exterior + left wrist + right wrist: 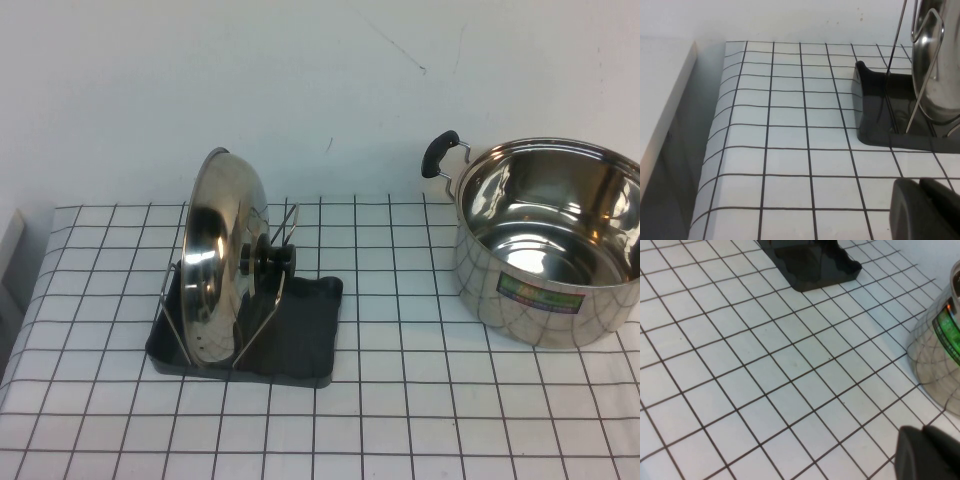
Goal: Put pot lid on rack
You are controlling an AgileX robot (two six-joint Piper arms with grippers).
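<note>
The shiny steel pot lid [218, 262] stands on edge in the wire rack [266, 310], its black knob [276, 260] facing right. The rack sits on a dark grey tray [305, 340] at the table's left middle. In the left wrist view the lid's rim [937, 75] and a wire loop [925, 82] show above the tray [875, 115]. Neither arm shows in the high view. My left gripper [921, 186] is shut and empty, low over the tiles in front of the tray. My right gripper [924, 432] is shut and empty over bare tiles beside the pot.
A deep steel pot [550, 240] with black handles and a green label stands at the right back; its wall shows in the right wrist view [940, 345]. The tray's corner also shows there [810, 265]. The table's left edge [715, 130] drops off beside a white wall.
</note>
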